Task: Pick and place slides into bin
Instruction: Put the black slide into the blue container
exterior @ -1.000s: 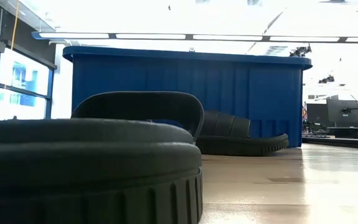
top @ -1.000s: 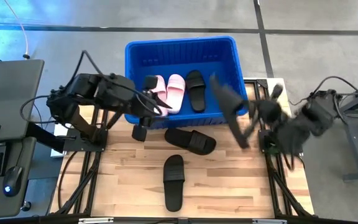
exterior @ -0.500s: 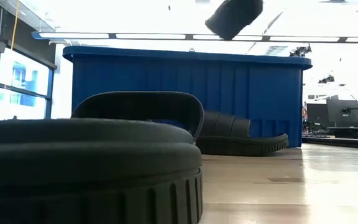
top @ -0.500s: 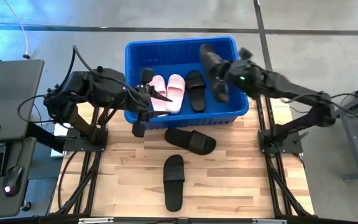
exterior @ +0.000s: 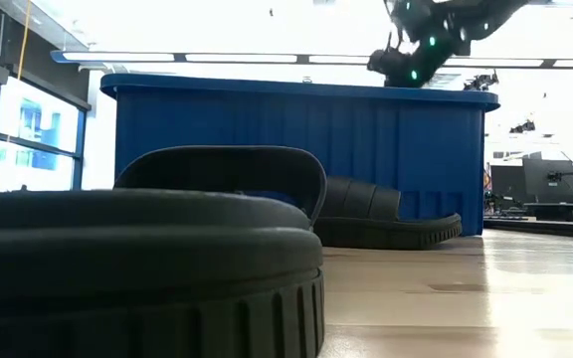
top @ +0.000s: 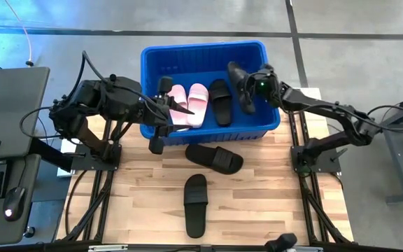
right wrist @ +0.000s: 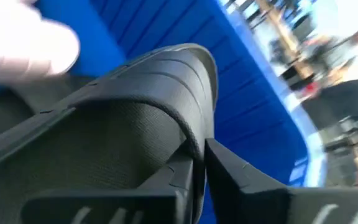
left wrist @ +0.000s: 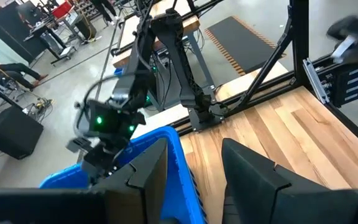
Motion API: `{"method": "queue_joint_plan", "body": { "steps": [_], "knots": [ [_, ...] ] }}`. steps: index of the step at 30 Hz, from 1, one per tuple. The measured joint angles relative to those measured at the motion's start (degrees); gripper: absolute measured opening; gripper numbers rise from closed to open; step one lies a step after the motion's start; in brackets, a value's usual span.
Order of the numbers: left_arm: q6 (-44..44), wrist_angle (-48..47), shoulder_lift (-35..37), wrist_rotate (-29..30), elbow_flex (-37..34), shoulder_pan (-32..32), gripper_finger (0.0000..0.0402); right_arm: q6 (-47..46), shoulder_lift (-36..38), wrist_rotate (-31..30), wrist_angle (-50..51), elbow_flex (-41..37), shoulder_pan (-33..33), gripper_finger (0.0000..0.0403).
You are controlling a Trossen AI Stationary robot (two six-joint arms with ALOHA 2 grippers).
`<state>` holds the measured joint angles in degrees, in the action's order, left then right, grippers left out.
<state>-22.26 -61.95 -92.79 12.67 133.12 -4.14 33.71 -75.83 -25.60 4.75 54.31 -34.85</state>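
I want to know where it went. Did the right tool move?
Yes. The right tool, gripping a black slide, swung from high over the bin's front right corner to farther in over the bin.

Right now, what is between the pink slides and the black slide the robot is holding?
In the high view, another black slide lies in the bin between the pink slides and the held slide.

Bare table right of two black slides lies open.

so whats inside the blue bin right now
Inside the blue bin: two pink slides and one black slide lying flat. The right gripper holds another black slide over it. The floor beneath that slide is hidden.
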Motion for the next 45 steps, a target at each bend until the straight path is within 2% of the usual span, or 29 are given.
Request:
{"method": "queue_joint_plan", "body": {
  "steps": [6, 16, 22, 27, 32, 36, 39, 45],
  "knots": [
    [0.4, 0.0, 0.0, 0.0, 0.0, 0.0, 0.0143, -5.9, -4.8, 6.7, -1.7, -3.0, -4.2, 0.0073],
    [3.0, 0.0, 0.0, 0.0, 0.0, 0.0, 0.0143, -14.7, -17.1, 7.6, -5.3, -3.0, -4.7, 0.0152],
    [4.7, -1.6, 0.0, 0.0, 0.0, 0.0, 0.0143, -20.6, -17.5, 8.2, -5.3, -2.9, -4.0, 0.0186],
    [6.1, -2.7, -0.1, 0.0, 0.0, 0.0, 0.0143, -21.1, -11.2, 7.2, -3.8, -3.1, -1.7, 0.0190],
    [6.3, -3.0, -0.1, 0.0, 0.0, 0.0, 0.0143, -28.3, 0.0, 9.2, -0.3, -3.0, 2.3, 0.0189],
    [6.6, -4.4, -0.1, 0.0, 0.0, 0.0, 0.0143, -35.2, 9.9, 18.8, 3.3, -3.0, 6.3, 0.0188],
    [10.4, -6.8, -0.1, -0.3, 0.0, 0.0, 0.0143, -41.0, 16.9, 25.0, 6.7, -3.0, 10.3, 0.0184],
    [16.1, -15.6, -3.4, -1.1, -0.1, -3.4, 0.0143, -44.5, 26.3, 39.8, 12.0, -3.0, 22.8, 0.0174]
  ]
}}
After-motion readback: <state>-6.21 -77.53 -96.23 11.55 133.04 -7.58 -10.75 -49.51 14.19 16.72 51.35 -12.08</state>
